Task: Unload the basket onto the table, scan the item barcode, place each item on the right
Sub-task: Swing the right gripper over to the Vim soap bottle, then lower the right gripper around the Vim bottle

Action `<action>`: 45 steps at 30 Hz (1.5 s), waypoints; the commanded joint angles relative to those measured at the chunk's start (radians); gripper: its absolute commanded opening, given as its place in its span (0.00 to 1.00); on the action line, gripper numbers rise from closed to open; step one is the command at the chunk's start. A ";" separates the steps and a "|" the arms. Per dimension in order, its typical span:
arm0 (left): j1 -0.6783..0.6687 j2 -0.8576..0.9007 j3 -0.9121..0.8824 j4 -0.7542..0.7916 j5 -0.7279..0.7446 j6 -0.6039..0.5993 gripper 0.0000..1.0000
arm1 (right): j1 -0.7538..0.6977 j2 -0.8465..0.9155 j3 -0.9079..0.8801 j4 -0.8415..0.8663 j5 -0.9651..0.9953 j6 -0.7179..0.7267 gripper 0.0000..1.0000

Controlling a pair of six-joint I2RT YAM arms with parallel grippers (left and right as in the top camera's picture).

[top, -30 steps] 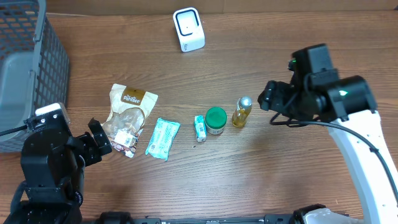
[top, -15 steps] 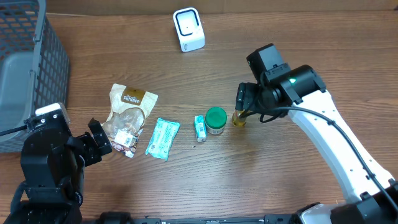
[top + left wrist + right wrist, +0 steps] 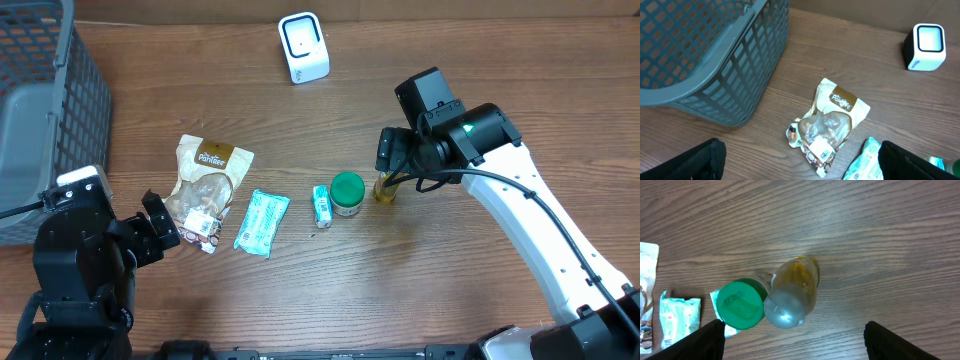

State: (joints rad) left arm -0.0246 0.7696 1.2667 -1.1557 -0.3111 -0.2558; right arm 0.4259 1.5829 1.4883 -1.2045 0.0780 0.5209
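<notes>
The right fingers [image 3: 892, 341] had swung left since a second earlier and hung spread wide over the upright yellow bottle [image 3: 796, 282], just beside the green-lidded jar [image 3: 347, 188] near the middle of the worktop [image 3: 330, 290]. The left fingers [image 3: 695, 162] stayed spread and empty.

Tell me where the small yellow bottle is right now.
In the overhead view, the yellow bottle stands right of centre, immediately right of the green-lidded jar. The right wrist view looks down on both, close side by side.
</notes>
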 commanded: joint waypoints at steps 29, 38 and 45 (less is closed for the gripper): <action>0.005 -0.004 0.006 0.002 -0.011 -0.003 1.00 | 0.000 -0.002 0.003 0.006 0.006 0.006 0.87; 0.005 -0.004 0.006 0.002 -0.011 -0.002 0.99 | 0.000 -0.002 0.003 0.003 0.006 0.006 0.91; 0.005 -0.004 0.006 0.002 -0.011 -0.002 1.00 | 0.000 -0.002 0.003 0.001 0.006 0.006 0.91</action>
State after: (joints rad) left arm -0.0246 0.7696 1.2667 -1.1557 -0.3111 -0.2558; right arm 0.4259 1.5829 1.4883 -1.2049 0.0784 0.5232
